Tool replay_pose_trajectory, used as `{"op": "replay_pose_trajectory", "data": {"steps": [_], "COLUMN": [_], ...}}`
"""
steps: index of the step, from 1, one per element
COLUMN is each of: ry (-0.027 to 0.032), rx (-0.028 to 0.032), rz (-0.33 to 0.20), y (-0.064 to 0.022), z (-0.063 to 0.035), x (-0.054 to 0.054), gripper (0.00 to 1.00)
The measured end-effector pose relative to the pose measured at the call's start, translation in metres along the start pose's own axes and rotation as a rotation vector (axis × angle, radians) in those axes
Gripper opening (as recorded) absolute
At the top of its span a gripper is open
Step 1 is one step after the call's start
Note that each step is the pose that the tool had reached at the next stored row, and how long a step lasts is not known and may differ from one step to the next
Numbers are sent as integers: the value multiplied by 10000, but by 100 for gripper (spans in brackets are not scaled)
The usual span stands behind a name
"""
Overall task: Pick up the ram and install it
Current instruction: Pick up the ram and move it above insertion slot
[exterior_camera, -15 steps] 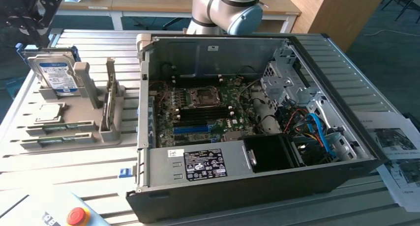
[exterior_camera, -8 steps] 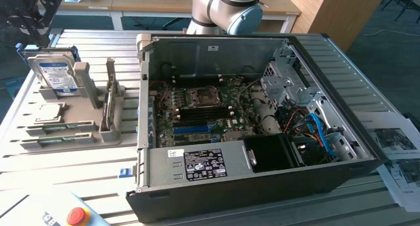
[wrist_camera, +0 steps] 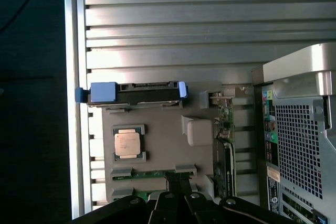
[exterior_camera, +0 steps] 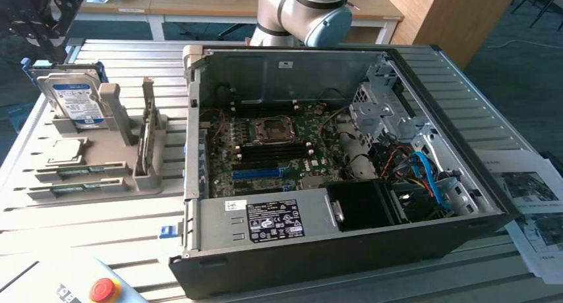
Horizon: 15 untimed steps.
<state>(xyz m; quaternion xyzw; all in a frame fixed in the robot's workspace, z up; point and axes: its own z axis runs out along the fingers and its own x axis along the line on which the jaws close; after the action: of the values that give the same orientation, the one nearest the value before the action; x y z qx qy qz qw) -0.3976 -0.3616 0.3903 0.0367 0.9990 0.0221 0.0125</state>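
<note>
The ram [exterior_camera: 81, 173] is a thin green stick lying on edge in the grey parts holder [exterior_camera: 118, 128] at the exterior view's left, with a second green stick [exterior_camera: 81, 187] just in front of it. In the wrist view the ram [wrist_camera: 152, 173] shows as a narrow green strip between grey clips. My black gripper [exterior_camera: 39, 26] hangs above the holder's far corner, well clear of the ram. Its dark fingers [wrist_camera: 177, 184] are pressed together, shut on nothing, over the green strip.
A hard drive [exterior_camera: 75, 100] stands upright in the holder, with a silver processor [exterior_camera: 66, 151] flat before it and a card [exterior_camera: 151, 135] on edge beside it. The open computer case [exterior_camera: 422, 85] holds the motherboard [exterior_camera: 299, 128] with black memory slots [exterior_camera: 264, 155]. A red button [exterior_camera: 104, 290] sits at the front.
</note>
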Motion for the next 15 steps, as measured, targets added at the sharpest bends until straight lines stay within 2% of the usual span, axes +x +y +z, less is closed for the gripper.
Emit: {"op": "replay_pose_trajectory", "data": {"steps": [6, 12, 15], "ry": [15, 53, 89], "rx": [-8, -28, -46], "rz": [-329, -1177, -1952], "y": [0, 0, 0], "z": [0, 0, 0], "x": [0, 0, 0], "gripper": [10, 10, 10]}}
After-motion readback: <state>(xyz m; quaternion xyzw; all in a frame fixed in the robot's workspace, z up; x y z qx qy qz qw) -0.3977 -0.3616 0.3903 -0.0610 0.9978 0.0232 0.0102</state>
